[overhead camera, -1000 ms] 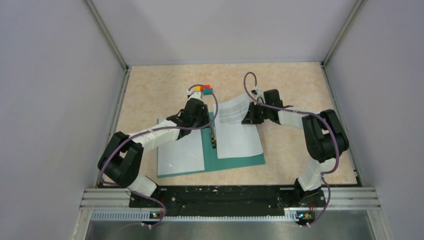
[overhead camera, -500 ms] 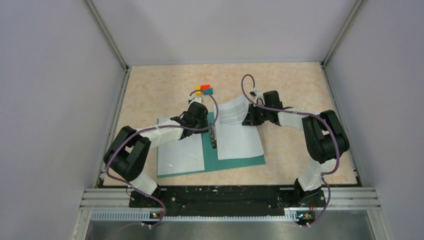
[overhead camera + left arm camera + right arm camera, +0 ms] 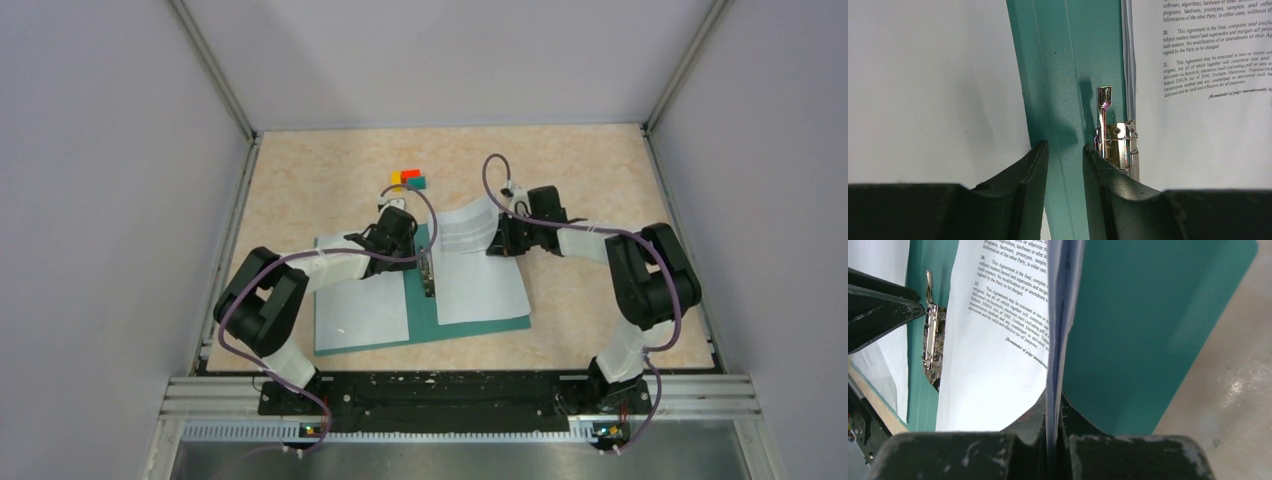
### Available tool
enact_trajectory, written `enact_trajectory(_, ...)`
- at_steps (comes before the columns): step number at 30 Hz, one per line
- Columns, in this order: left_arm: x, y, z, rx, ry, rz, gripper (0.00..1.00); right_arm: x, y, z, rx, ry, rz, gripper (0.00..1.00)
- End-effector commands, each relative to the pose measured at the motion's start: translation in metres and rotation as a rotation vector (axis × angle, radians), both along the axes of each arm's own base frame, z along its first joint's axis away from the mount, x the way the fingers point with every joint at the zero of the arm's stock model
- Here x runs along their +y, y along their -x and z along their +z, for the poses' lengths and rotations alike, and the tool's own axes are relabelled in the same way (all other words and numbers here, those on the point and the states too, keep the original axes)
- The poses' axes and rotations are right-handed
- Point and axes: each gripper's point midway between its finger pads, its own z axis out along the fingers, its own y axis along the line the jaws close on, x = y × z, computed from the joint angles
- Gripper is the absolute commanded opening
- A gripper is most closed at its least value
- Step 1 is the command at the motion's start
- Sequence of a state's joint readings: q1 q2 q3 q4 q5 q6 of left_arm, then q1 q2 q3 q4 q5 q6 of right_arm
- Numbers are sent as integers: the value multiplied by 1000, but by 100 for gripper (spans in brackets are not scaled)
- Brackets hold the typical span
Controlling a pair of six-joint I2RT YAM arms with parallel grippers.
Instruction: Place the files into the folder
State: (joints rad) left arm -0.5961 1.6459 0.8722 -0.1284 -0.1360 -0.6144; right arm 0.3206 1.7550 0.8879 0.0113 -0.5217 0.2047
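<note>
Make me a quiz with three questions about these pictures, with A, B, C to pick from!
1. Where is the metal clip?
A) on the spine of the folder
B) on the bare table
C) on the wall

2. What colour is the folder?
A) red
B) teal
C) yellow

3. What is the right pincer doing?
A) open and empty
B) shut on sheets
C) gripping a pen

Answers:
1 A: the metal clip sits by the spine, between the white pages.
2 B: its inside shows teal in every view.
3 B: the right wrist view shows the sheets' edge pinched between its fingers.
</note>
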Motion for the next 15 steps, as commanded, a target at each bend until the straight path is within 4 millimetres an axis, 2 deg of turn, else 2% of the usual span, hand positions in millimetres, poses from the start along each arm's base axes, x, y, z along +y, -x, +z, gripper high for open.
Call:
enact_trajectory(1, -5, -11, 4, -17, 22, 21, 37, 12, 2, 24, -95, -50, 47, 0)
enact_trajectory(8, -7, -11, 2, -6, 34, 25, 36, 23, 10, 32, -135, -78, 90, 0)
enact_trajectory(15, -9, -11, 2, -3, 41, 28, 36, 25, 7, 30, -111, -75, 50, 0)
